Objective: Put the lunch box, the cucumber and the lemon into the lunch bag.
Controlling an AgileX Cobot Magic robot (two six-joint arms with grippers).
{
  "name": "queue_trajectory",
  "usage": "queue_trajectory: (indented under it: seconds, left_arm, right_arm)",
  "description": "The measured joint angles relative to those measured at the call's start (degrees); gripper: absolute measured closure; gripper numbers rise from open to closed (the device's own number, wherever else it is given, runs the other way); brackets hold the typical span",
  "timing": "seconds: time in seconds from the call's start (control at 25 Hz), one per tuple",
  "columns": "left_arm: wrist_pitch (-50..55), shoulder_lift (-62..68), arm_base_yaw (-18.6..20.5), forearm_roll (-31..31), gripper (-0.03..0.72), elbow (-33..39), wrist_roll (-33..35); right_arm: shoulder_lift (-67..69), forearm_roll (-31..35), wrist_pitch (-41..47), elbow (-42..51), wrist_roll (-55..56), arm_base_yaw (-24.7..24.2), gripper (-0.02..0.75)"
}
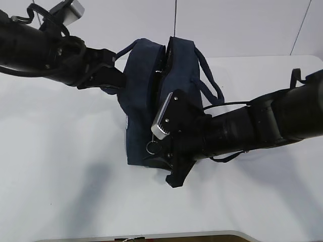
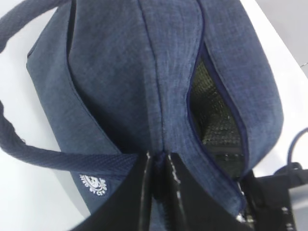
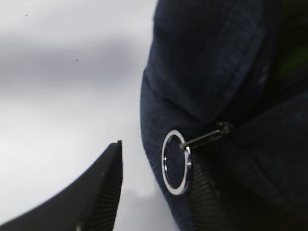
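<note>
The navy lunch bag (image 1: 146,96) stands in the middle of the white table, its top zipper partly open onto a dark lining (image 2: 216,120). At the bag's far left end my left gripper (image 1: 115,80) is shut on a fold of the fabric (image 2: 159,166). My right gripper (image 3: 154,187) is at the near end with its jaws open. The silver ring pull (image 3: 175,162) and the bag's corner lie between them, the ring resting against the ribbed right finger (image 3: 207,197). In the exterior view the ring (image 1: 150,146) hangs beside that gripper. The lunch box, cucumber and lemon are out of view.
One of the bag's looped handles (image 1: 209,80) hangs off its right side, over the right arm (image 1: 252,126). Bare white table (image 1: 60,166) surrounds the bag, and its front edge runs along the bottom of the exterior view.
</note>
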Motion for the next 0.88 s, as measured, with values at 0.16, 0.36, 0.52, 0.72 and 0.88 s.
queue_trajectory:
  seconds: [0.16, 0.36, 0.52, 0.72, 0.88]
  left_arm:
    - [0.0, 0.0, 0.0, 0.0, 0.678, 0.0, 0.0]
    - [0.1, 0.0, 0.0, 0.0, 0.678, 0.0, 0.0]
    - [0.1, 0.0, 0.0, 0.0, 0.678, 0.0, 0.0]
    - [0.1, 0.0, 0.0, 0.0, 0.678, 0.0, 0.0]
    - [0.2, 0.0, 0.0, 0.0, 0.678, 0.0, 0.0]
  right_arm:
    - [1.6, 0.0, 0.0, -1.5, 3.0, 0.0, 0.400]
    - [1.7, 0.0, 0.2, -1.7, 3.9, 0.0, 0.402]
    - [1.7, 0.0, 0.6, -1.7, 4.3, 0.0, 0.409]
    - [1.8, 0.0, 0.6, -1.7, 4.4, 0.0, 0.494]
    - [1.8, 0.0, 0.6, -1.7, 4.4, 0.0, 0.523]
